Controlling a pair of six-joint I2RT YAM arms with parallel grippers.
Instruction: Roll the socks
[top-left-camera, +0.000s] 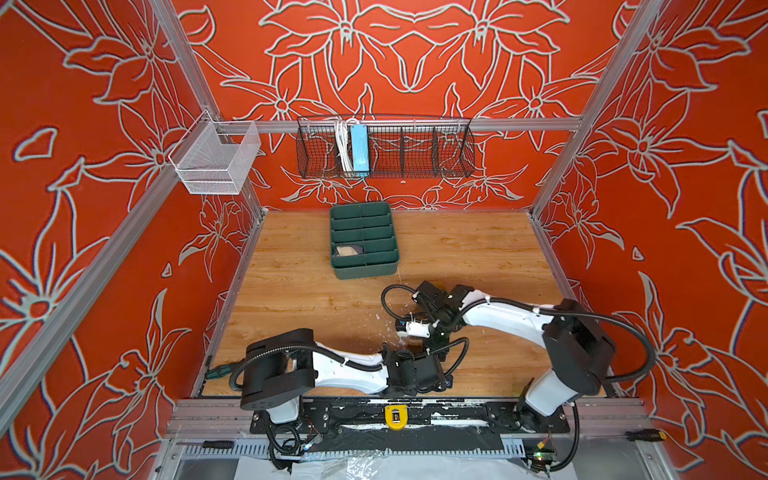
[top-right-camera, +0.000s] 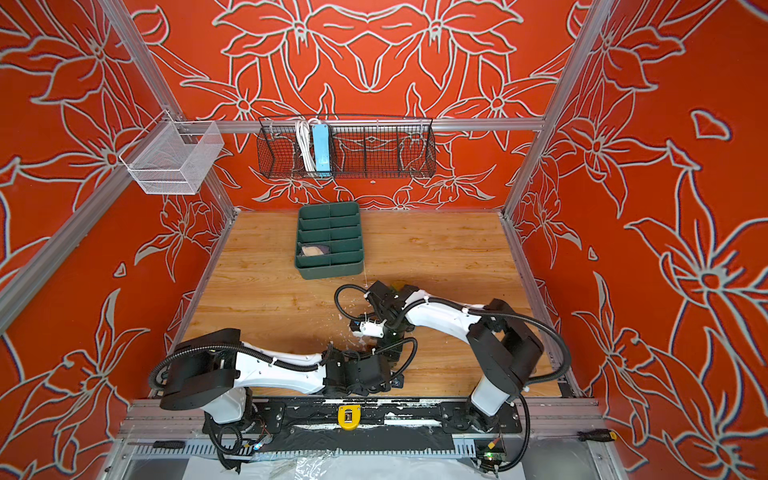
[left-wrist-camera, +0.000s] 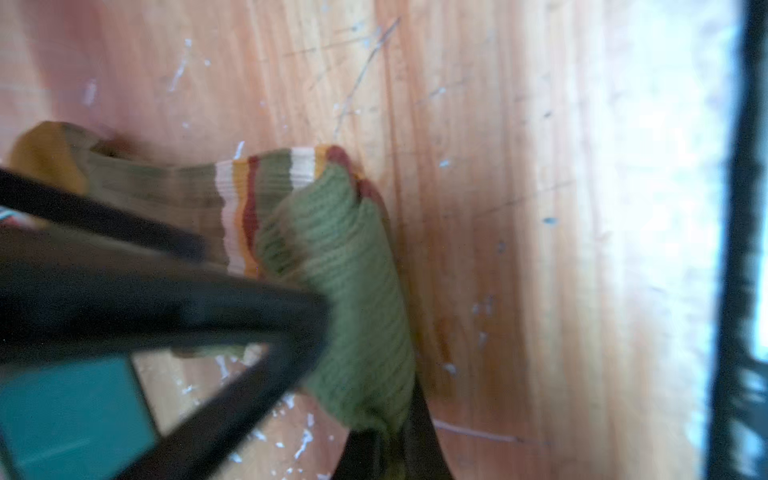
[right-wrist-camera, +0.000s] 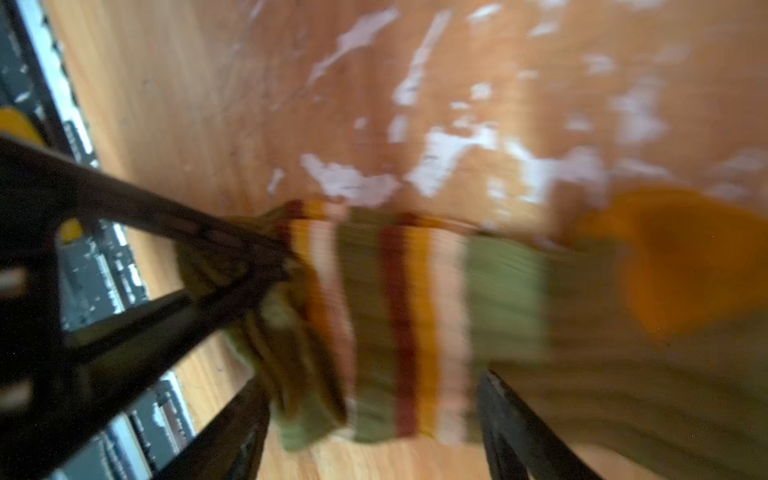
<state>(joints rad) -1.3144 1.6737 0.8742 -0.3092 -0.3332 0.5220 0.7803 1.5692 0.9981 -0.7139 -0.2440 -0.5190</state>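
Olive sock (right-wrist-camera: 503, 291), blurred, mustard end partly off-frame

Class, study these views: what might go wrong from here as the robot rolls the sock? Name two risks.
1. Only the left claw pinches the olive sock; the right claw stands open, so the fold may spring loose.
2. Both claws crowd the sock, so they may collide.
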